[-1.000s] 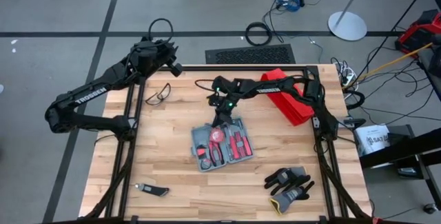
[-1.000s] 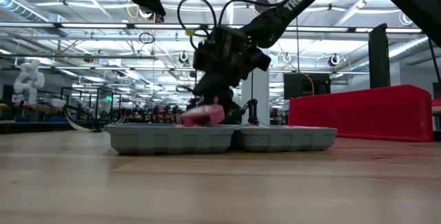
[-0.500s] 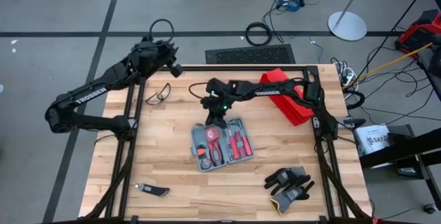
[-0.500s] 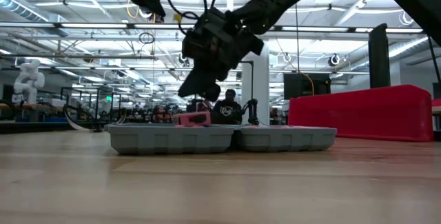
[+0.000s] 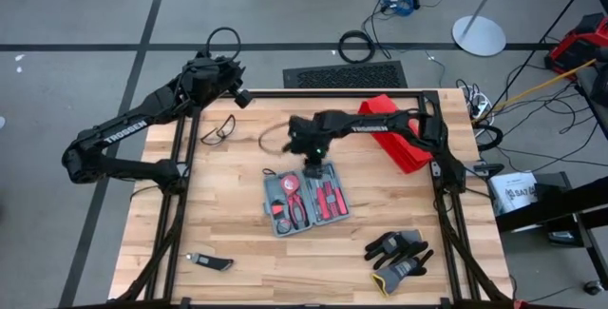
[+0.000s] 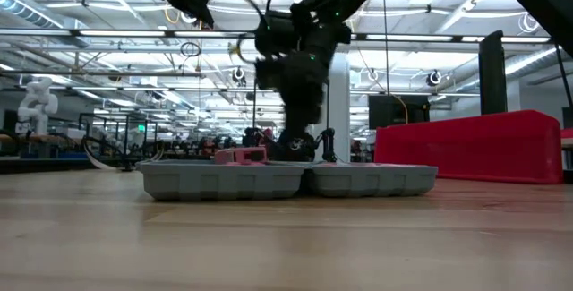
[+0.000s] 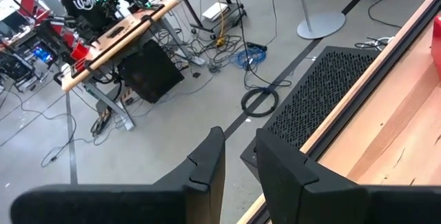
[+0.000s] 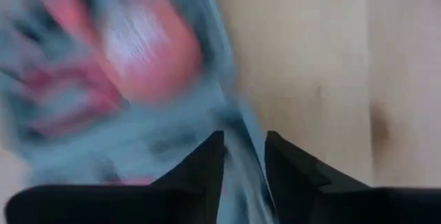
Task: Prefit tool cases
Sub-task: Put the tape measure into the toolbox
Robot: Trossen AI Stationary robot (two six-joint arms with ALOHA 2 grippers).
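Observation:
The tool case (image 5: 304, 200) lies open and flat on the table's middle, two grey halves side by side (image 6: 286, 180), with red-handled tools in its slots. A red round tool (image 5: 295, 186) lies in its left half and shows pink above the rim in the low view (image 6: 240, 155). My right gripper (image 5: 313, 168) hangs over the case's far edge (image 6: 295, 143), pointing steeply down, its fingers (image 8: 244, 145) a little apart with nothing between them. My left gripper (image 5: 237, 95) waits open (image 7: 239, 148) in the air off the table's far left corner.
A red bin (image 5: 394, 138) stands at the far right (image 6: 474, 148). Safety glasses (image 5: 220, 128) lie at the far left, a small knife (image 5: 209, 263) near the front left, and dark gloves (image 5: 399, 252) at the front right. Bare wood lies left of the case.
My right gripper has let go of the red round tool and tipped from a slant to pointing steeply down over the case's far edge. The tool, tilted at the fingertips a second ago, now lies flat in the case's left half.

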